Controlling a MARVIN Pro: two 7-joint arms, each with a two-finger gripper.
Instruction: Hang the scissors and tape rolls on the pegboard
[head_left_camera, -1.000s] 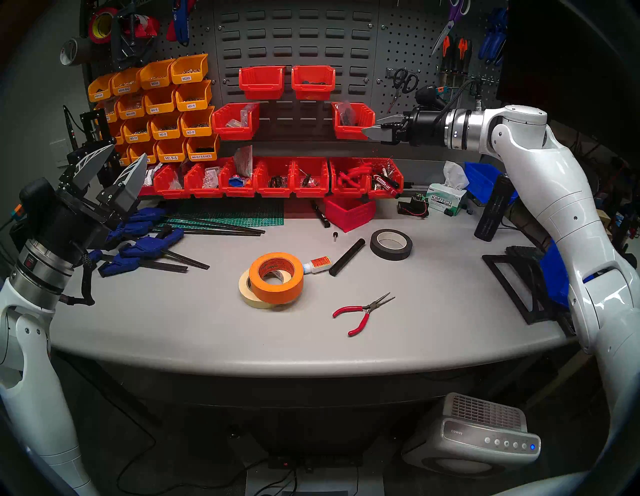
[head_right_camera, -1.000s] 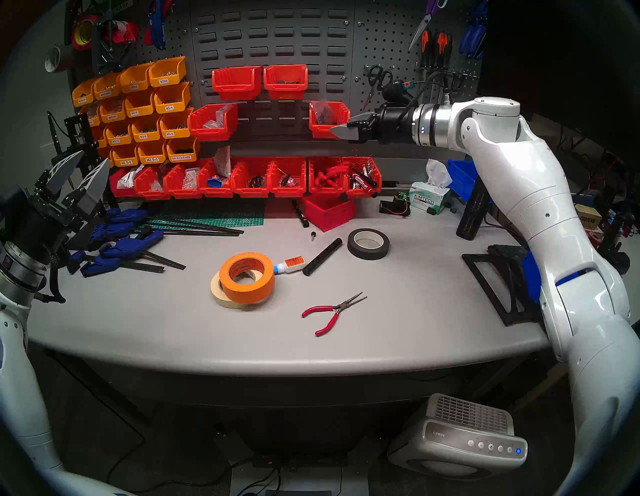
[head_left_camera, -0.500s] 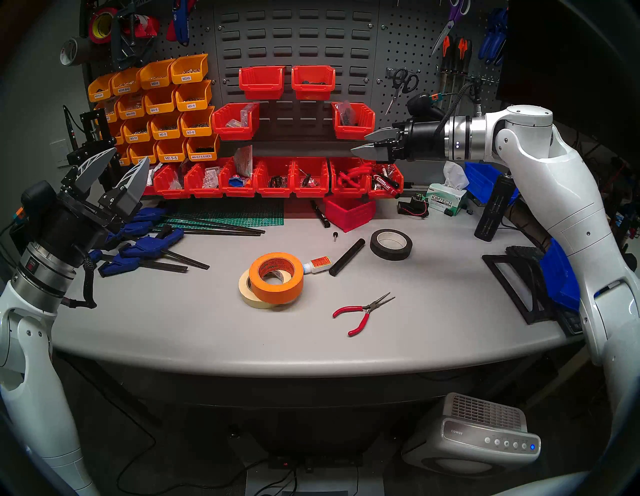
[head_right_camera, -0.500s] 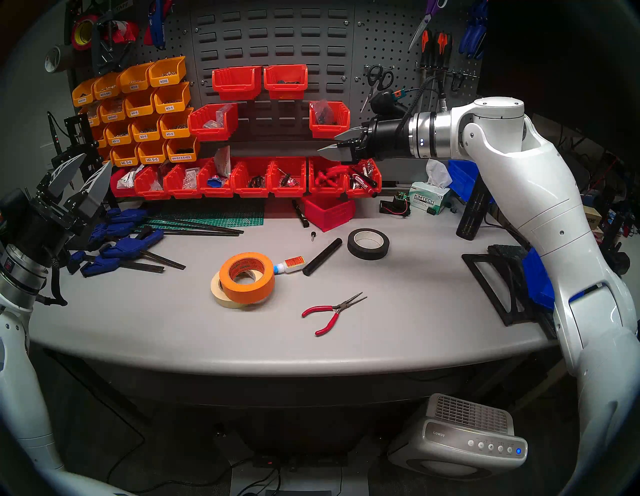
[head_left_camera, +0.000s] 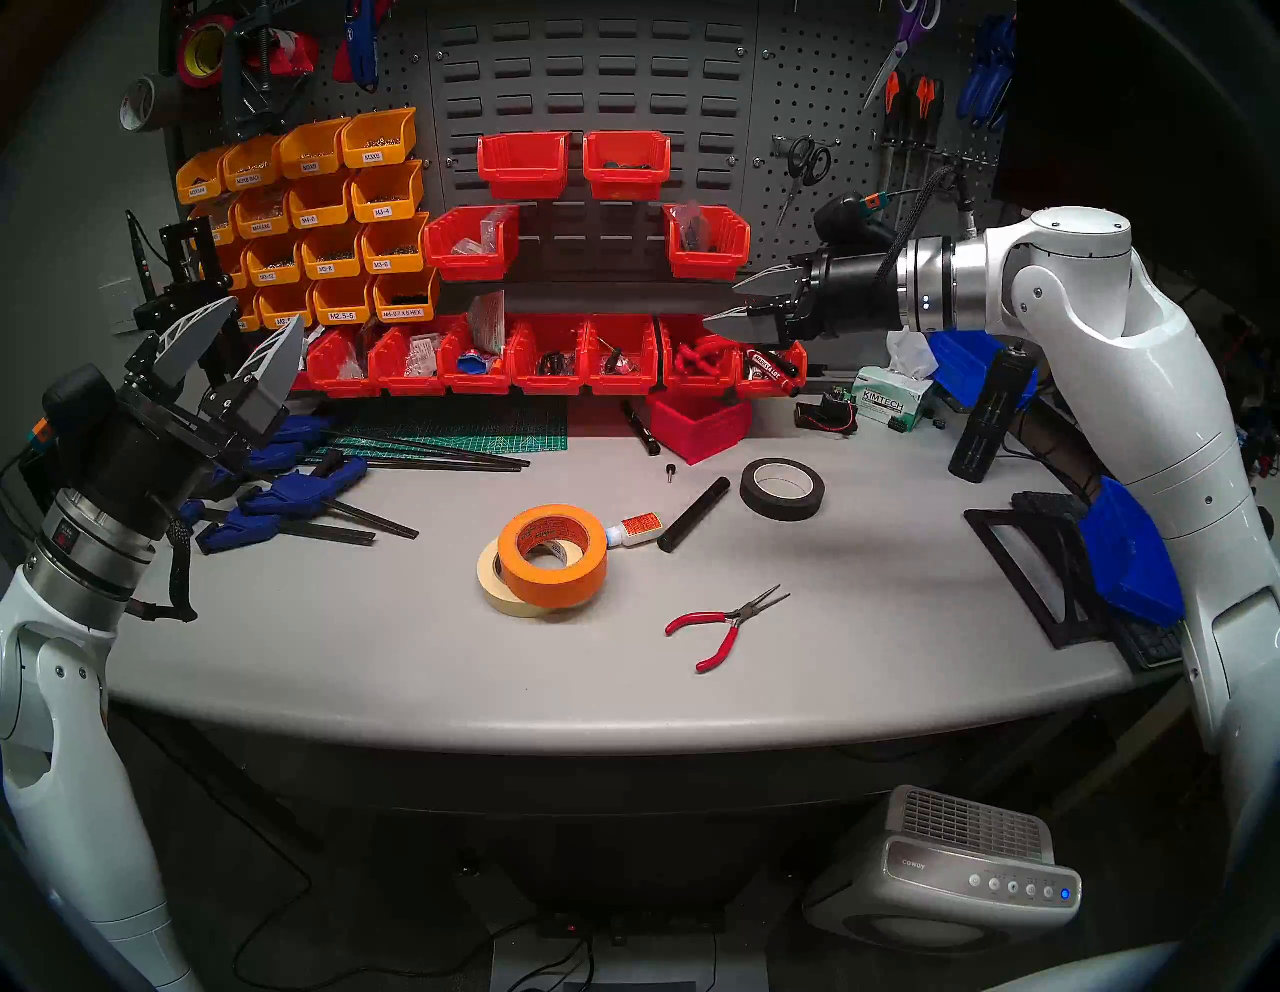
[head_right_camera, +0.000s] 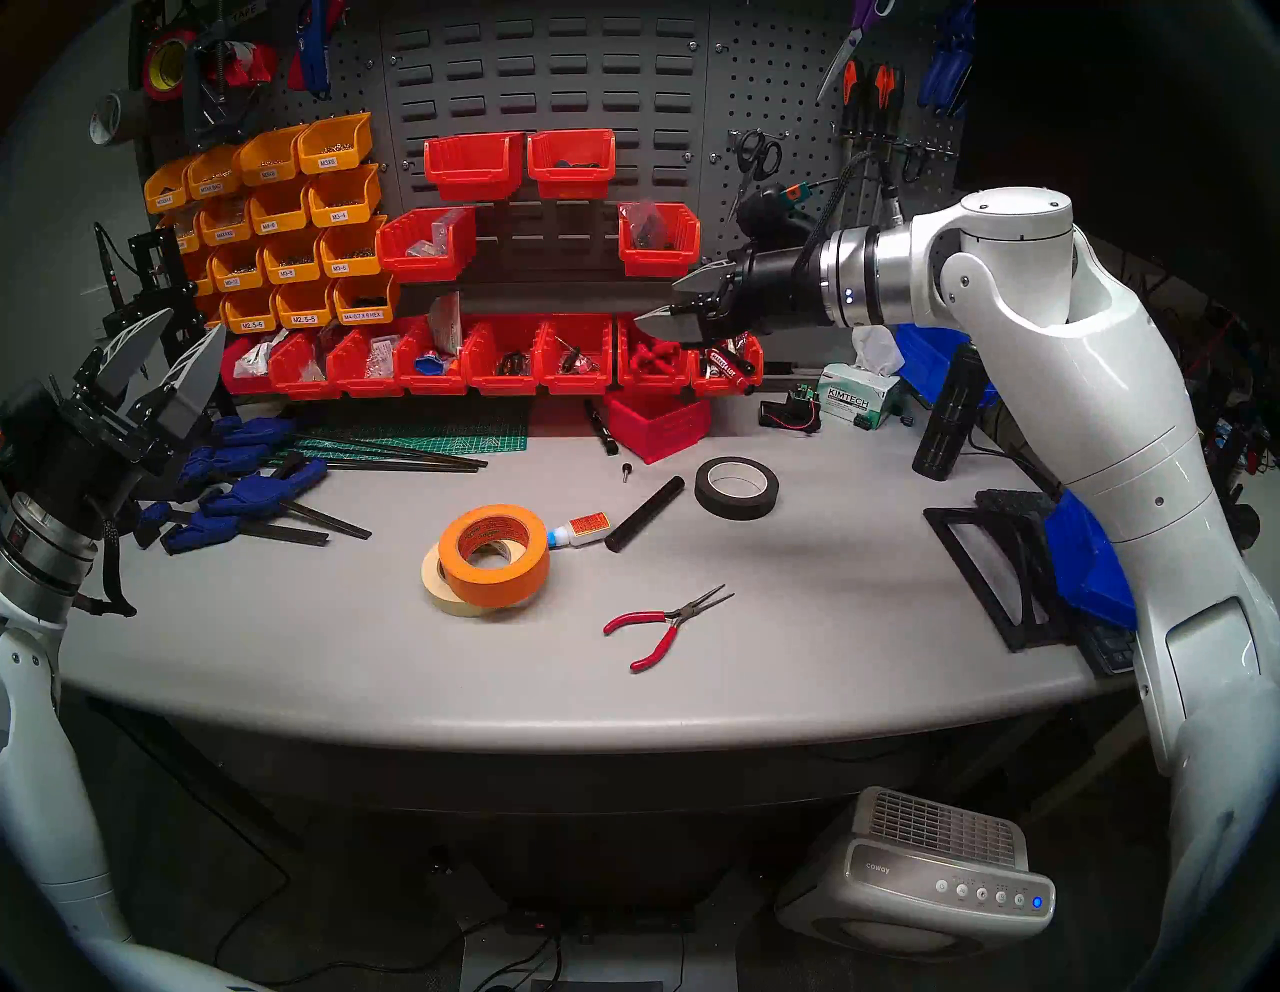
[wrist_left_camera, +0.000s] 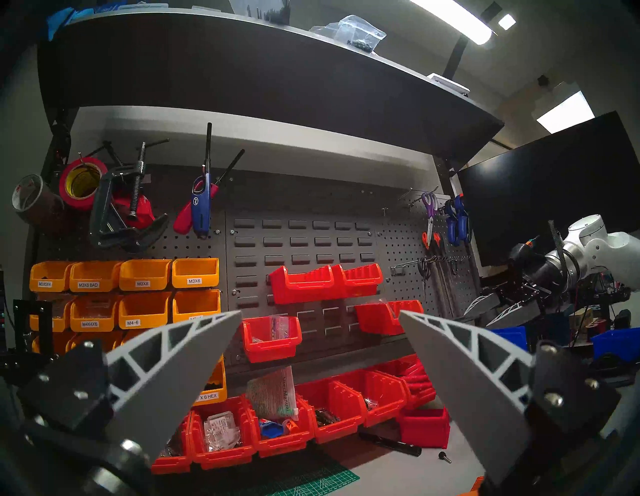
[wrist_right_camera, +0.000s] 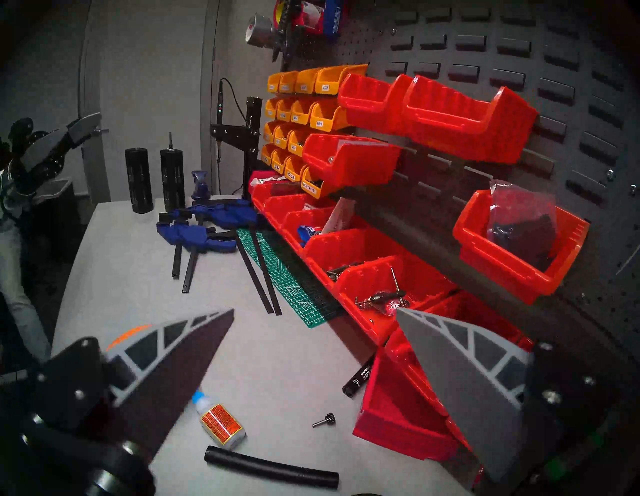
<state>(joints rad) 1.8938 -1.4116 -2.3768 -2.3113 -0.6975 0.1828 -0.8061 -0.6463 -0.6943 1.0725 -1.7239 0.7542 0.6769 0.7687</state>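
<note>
Head views: the scissors (head_left_camera: 807, 161) hang on the pegboard (head_left_camera: 817, 90) at far right, above and just behind the right claw (head_left_camera: 735, 305), which is spread and empty. The orange tape roll (head_left_camera: 553, 554) leans on the cream tape roll (head_left_camera: 493, 576) mid-surface (head_left_camera: 866, 623), well apart from both claws. The left claw (head_left_camera: 232, 339) is spread, at far left.

Left wrist view: spread fingers (wrist_left_camera: 180, 363) frame red bins (wrist_left_camera: 272, 341).

Right wrist view: spread fingers (wrist_right_camera: 460, 374) sit over a glue bottle (wrist_right_camera: 221, 423).
</note>
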